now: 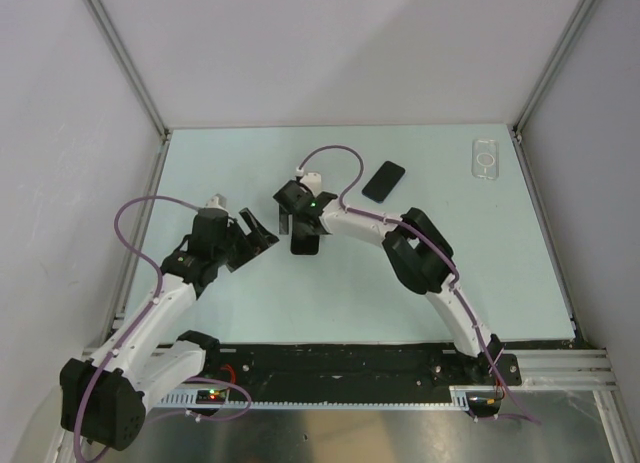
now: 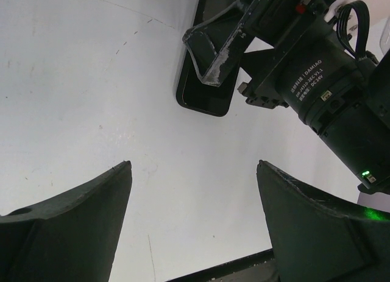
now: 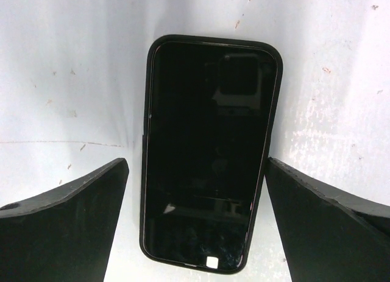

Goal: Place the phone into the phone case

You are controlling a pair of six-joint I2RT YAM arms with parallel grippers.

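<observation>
A black phone [image 3: 210,154] lies flat on the pale table, screen up, between the fingers of my right gripper [image 3: 196,161]. The jaws are open and straddle its sides without gripping it. In the top view this gripper [image 1: 300,226] hangs over the phone [image 1: 306,246] at mid-table. My left gripper [image 1: 262,232] is open and empty just left of it. Its wrist view shows its gripper [image 2: 194,164] above bare table, with the phone [image 2: 201,99] ahead, partly covered by a right finger [image 2: 210,53]. The clear phone case [image 1: 485,159] lies at the far right corner.
A second black phone [image 1: 383,181] lies slanted right of the right gripper. The right arm [image 1: 420,248] stretches across the middle of the table. Grey walls close in the table at the back and both sides. A black rail [image 1: 350,361] runs along the near edge.
</observation>
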